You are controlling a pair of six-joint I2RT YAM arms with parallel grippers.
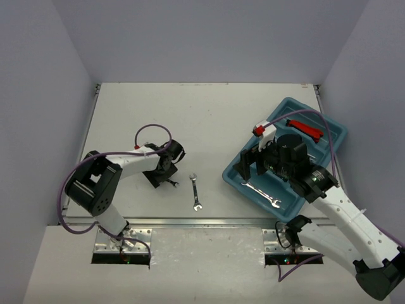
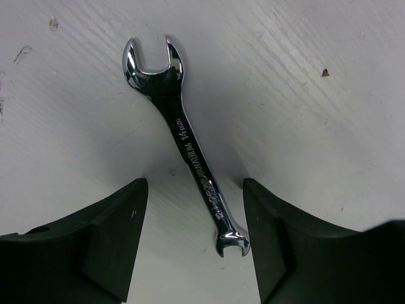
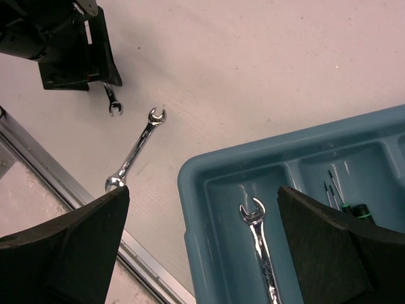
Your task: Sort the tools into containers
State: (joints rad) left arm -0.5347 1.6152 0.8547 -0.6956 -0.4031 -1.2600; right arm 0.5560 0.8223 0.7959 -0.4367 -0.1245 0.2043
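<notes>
- Chrome small wrench (image 2: 183,136) lies flat on the white bench (image 2: 316,114). In the left wrist view its larger open end points toward 11 o'clock and its smaller end toward 5 o'clock.
- Left claw (image 2: 195,190) stands spread wide astride it, gripping nothing. The lower shank lies between the two black fingers (image 2: 95,247), closer to the 3 o'clock one.
- Step in hand, as I judge it: picking up this wrench for the teal tray (image 1: 229,176), which sits well apart at 3 o'clock of the bench in the top view.
- To do it well, turn the wrist slightly so the fingers close square across the slanted shank, and shift a touch toward 3 o'clock to centre it. Then go down until the tips reach the bench, since the tool is thin and flat. A grip near mid-shank should keep it from swinging.
- Risk: closing askew could spin the wrench or skid it away.
- Right claw (image 3: 202,209) hangs wide apart and empty over the tray's end compartment, where a long wrench (image 3: 261,253) already lies. Thin screwdrivers (image 3: 335,193) sit in the next compartment.
- Second wrench (image 1: 196,192) lies on the bench just at 3 o'clock of the left claw.
</notes>
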